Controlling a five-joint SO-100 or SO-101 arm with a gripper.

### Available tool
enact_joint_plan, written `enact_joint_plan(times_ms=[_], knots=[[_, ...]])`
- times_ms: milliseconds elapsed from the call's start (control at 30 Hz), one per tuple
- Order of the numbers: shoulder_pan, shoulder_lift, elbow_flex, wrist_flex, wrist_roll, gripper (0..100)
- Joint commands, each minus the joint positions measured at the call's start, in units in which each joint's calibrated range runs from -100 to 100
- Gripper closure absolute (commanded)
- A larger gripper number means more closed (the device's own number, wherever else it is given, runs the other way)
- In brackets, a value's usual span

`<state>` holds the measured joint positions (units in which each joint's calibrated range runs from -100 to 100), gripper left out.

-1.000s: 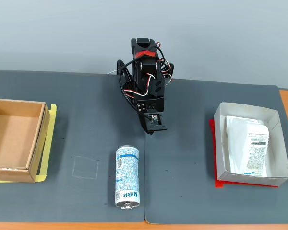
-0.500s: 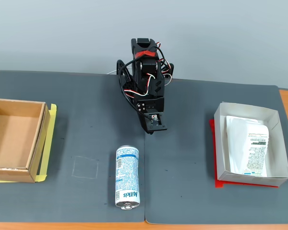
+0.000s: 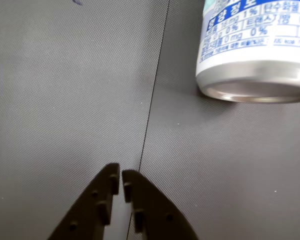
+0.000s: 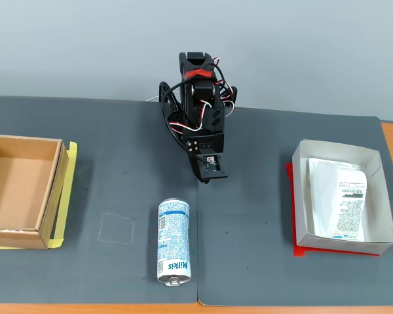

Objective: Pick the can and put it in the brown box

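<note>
The can (image 4: 173, 241) lies on its side on the dark mat near the front edge, white with light-blue print and "Milkis" lettering, its silver end toward the camera. In the wrist view its other silver end (image 3: 255, 55) and part of its label show at the top right. My gripper (image 4: 206, 178) hangs folded at the arm's base, behind the can and apart from it. Its black fingers (image 3: 121, 182) are shut with nothing between them. The brown box (image 4: 21, 190) stands at the far left, open and empty.
A white paper box (image 4: 337, 196) holding a printed packet sits on a red sheet at the right. Yellow tape runs under the brown box's right side. A faint square outline (image 4: 116, 228) marks the mat left of the can. A seam (image 3: 152, 100) splits the mat.
</note>
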<state>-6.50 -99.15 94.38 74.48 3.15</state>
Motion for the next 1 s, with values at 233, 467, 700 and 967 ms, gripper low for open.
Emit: enact_joint_plan(times_ms=[233, 467, 700, 967], knots=[[0.5, 0.3, -3.4, -0.6, 0.1, 99], [-0.2, 8.6, -14.0, -0.7, 0.1, 99], [0.3, 24.2, -30.0, -0.7, 0.1, 99], [0.5, 42.3, -51.9, -0.7, 0.1, 99]])
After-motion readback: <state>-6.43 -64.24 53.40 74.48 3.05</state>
